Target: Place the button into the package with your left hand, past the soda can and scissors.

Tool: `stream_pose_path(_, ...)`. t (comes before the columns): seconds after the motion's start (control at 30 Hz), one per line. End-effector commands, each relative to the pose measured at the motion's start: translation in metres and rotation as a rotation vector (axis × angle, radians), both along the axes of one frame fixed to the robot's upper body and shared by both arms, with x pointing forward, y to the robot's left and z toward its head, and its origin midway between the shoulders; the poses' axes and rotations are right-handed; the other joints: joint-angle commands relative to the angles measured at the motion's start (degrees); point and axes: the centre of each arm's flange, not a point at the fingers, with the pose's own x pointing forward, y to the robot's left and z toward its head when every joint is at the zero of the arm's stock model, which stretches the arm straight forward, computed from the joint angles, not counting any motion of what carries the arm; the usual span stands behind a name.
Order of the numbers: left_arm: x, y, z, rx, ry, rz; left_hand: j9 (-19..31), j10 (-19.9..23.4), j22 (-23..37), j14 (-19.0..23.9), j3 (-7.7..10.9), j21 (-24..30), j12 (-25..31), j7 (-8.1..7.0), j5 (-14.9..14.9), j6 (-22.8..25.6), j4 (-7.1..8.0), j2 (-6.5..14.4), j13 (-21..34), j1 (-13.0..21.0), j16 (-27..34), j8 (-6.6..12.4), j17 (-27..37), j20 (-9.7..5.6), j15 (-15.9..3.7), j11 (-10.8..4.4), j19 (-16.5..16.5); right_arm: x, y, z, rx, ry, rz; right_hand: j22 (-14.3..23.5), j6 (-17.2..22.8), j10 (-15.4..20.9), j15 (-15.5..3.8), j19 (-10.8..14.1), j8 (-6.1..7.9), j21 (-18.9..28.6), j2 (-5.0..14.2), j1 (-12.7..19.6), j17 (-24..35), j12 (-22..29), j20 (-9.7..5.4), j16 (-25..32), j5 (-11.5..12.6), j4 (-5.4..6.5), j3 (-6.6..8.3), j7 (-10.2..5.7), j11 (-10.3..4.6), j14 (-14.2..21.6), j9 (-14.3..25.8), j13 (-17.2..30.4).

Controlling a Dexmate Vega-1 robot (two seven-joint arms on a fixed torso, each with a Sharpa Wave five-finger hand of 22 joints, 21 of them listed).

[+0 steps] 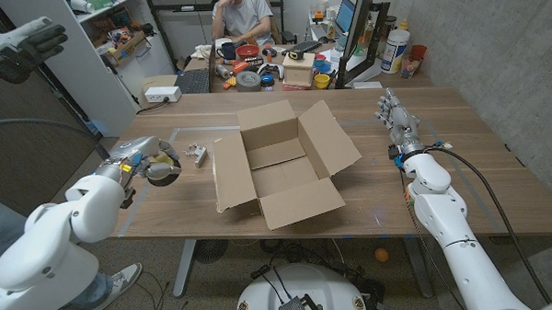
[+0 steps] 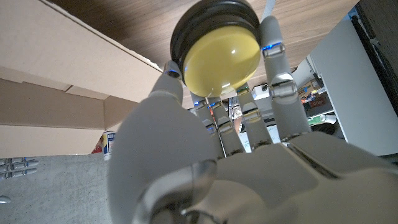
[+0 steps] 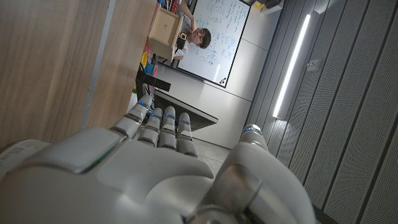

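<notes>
Fingers of the left hand (image 1: 140, 163) pinch the yellow button (image 2: 222, 57) by its black rim, above the table (image 1: 459, 130) at the box's nine o'clock. Open box (image 1: 281, 164) sits mid-table, a small metal piece (image 1: 199, 155) between it and the hand. At three o'clock, the right hand (image 1: 396, 119) holds nothing, fingers straight.

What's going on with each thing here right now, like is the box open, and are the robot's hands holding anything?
Cardboard box: open, flaps spread, upright on the table.
Button: yellow with a black rim, held in the fingers, off the table.
Left robot hand: grips the button, left of the box.
Right robot hand: holds nothing, fingers extended, over the table's right side.
Small metal piece: lies on the table between the left robot hand and the box.
</notes>
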Motion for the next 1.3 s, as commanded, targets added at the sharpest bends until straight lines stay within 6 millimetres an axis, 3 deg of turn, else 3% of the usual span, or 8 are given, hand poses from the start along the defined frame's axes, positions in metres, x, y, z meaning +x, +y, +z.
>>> stream_pose_path(0.03,-0.005,-0.009,0.02,0.016,-0.057,-0.034,0.13,0.19,0.02,5.53,0.74,-0.27,-0.06,-0.24,0.45,0.37,0.25,5.24,0.25,5.27,0.05,0.25,0.21,-0.38,-5.17,-0.17,-0.33,-0.007,-0.004,-0.001,0.008,-0.01,-0.008,0.02,0.73,0.59,-0.24,1.05,-0.1,0.22,0.14,0.35,0.15,-0.23,-0.05,0.42,0.46,0.0,-0.3,0.21,0.11,0.95,0.32,0.28)
stream_pose_path(0.87,0.024,-0.046,0.047,0.113,-0.103,-0.175,-0.11,0.32,0.09,5.43,0.81,-0.92,-0.55,-1.13,0.3,0.35,0.49,4.82,0.83,4.72,-0.44,0.36,0.6,-1.03,-5.9,-0.82,-1.06,-0.028,-0.017,-0.007,0.02,-0.021,-0.035,-0.01,0.91,1.07,-0.3,1.23,-0.11,-0.03,0.21,0.41,0.17,-0.28,0.11,0.27,0.42,-0.05,-0.37,0.22,0.18,1.38,0.33,0.29)
stream_pose_path(1.3,0.038,-0.096,0.059,0.205,-0.134,-0.304,-0.25,0.84,0.14,6.0,0.92,-1.05,-0.67,-1.27,0.28,0.79,0.43,4.58,1.14,4.67,-0.46,0.61,0.86,-1.36,-6.33,-1.23,-0.98,-0.039,-0.026,-0.014,0.031,-0.021,-0.054,-0.02,1.23,1.29,-0.33,1.22,-0.04,-0.19,0.24,0.38,0.19,-0.32,0.17,0.21,0.39,-0.04,-0.43,0.18,0.11,1.61,0.33,0.29)
